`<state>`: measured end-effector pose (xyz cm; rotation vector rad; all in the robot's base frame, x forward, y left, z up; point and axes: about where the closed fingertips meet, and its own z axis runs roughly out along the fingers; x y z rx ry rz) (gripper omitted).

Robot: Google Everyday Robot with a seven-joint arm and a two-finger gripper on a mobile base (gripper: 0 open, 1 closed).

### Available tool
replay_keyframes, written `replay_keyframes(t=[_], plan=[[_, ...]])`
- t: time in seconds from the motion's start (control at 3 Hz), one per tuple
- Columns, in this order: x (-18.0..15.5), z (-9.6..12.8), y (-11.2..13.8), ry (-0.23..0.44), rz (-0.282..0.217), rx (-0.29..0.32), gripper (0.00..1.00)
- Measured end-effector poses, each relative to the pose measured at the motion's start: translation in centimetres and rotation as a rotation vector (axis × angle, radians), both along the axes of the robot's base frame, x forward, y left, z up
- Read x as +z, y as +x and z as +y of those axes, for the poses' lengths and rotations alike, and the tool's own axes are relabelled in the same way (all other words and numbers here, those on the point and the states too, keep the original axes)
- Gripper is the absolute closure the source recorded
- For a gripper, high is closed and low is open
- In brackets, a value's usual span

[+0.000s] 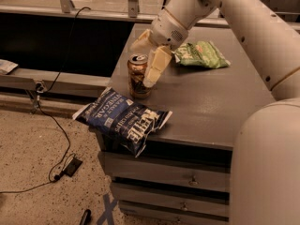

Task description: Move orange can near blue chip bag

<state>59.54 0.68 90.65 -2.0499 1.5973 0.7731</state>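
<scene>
The orange can stands upright near the table's left edge, its silver top showing. My gripper reaches down from the upper right with its pale fingers on either side of the can, wide open. The can's base is at or just over the table top; I cannot tell which. The blue chip bag lies flat just in front of the can, at the table's front left corner, partly hanging over the edge. A small gap separates can and bag.
A smaller green bag lies at the back right of the grey table. My arm's large white links fill the right side. Drawers sit under the table front. A cable trails on the floor to the left.
</scene>
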Motion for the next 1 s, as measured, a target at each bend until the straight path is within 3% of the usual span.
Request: replay_keyframes(t=[0.33, 0.67, 1.0], plan=[[0.6, -0.9, 0.3, 0.018, -0.016, -0.01, 0.0], [1.7, -5.5, 1.9, 0.029, -0.091, -0.112, 0.0], [1.6, -5.2, 2.2, 0.035, -0.097, -0.118, 0.0]])
